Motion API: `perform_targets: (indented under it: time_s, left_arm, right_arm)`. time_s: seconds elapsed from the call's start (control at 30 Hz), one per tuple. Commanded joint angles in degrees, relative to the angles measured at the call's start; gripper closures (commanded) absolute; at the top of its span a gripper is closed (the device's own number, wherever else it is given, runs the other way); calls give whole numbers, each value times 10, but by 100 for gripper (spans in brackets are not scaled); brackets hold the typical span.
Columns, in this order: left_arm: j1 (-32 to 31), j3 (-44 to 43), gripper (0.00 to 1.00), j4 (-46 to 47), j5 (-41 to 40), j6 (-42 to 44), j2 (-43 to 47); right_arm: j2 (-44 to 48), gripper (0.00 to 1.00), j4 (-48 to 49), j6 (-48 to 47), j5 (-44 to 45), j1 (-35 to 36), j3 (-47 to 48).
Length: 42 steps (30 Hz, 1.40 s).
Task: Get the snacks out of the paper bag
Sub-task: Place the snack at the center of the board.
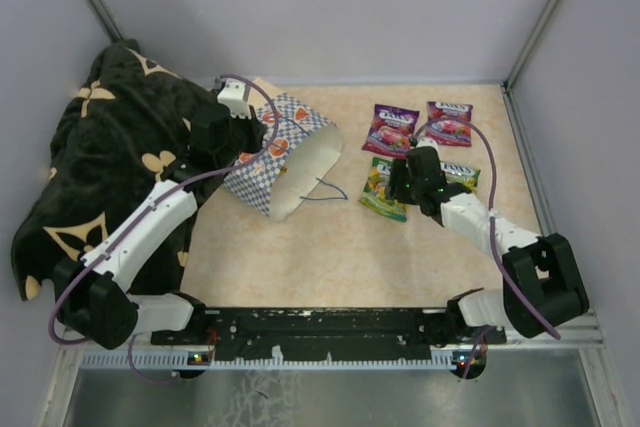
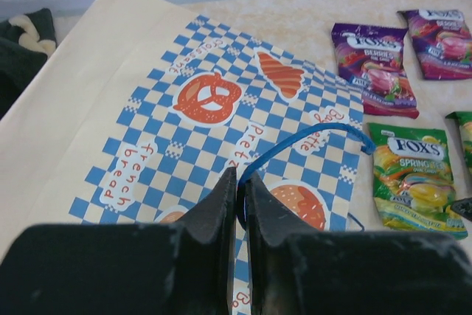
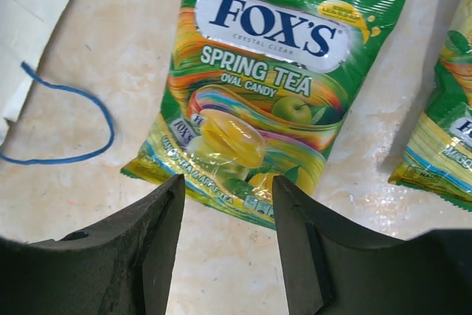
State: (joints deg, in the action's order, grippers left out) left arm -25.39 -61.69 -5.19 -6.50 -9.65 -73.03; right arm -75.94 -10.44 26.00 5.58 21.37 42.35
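The paper bag (image 1: pixel 290 147) is pinched by its blue handle by the left hand (image 2: pixel 240 186). The right hand (image 3: pixel 228 189) is held open over a green snack (image 3: pixel 265 86).

Left arm (image 1: pixel 135 232): we stretch it forward from the near-left base, slanting inward.
Left gripper (image 2: pixel 240 182): our jaws are pinched nearly together on the blue handle of the paper bag (image 2: pixel 184 71).
Right arm (image 1: pixel 495 232): we fold it at the elbow by the right edge, forearm angling inward.
Right gripper (image 3: pixel 228 182): we point it down, jaws apart, holding nothing.
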Motion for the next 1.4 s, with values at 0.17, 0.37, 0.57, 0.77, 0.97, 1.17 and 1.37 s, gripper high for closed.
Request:
perform_targets:
  time_s: [0.17, 0.37, 0.57, 0.77, 0.97, 1.17, 1.37]
  left_arm:
    - [0, -89, 87, -33, 7, 19, -28]
    - [0, -60, 88, -50, 4, -1, 13]
    - [0, -74, 84, -114, 13, -26, 45]
    - [0, -82, 85, -152, 28, -29, 52]
    - [1, -99, 84, -152, 48, -12, 45]
    - [0, -131, 84, -159, 56, 11, 6]
    - [-1, -125, 20, -155, 176, 82, -12]
  right_arm:
    - [70, 31, 4, 37, -49, 3, 15]
    - [63, 34, -61, 55, 47, 5, 44]
    - [69, 46, -117, 35, 59, 10, 84]
    - [39, 49, -111, 25, 63, 10, 94]
    - [-49, 64, -97, 25, 75, 10, 123]
    - [-138, 64, -76, 25, 73, 10, 143]
    - [-208, 62, -71, -17, 70, 10, 162]
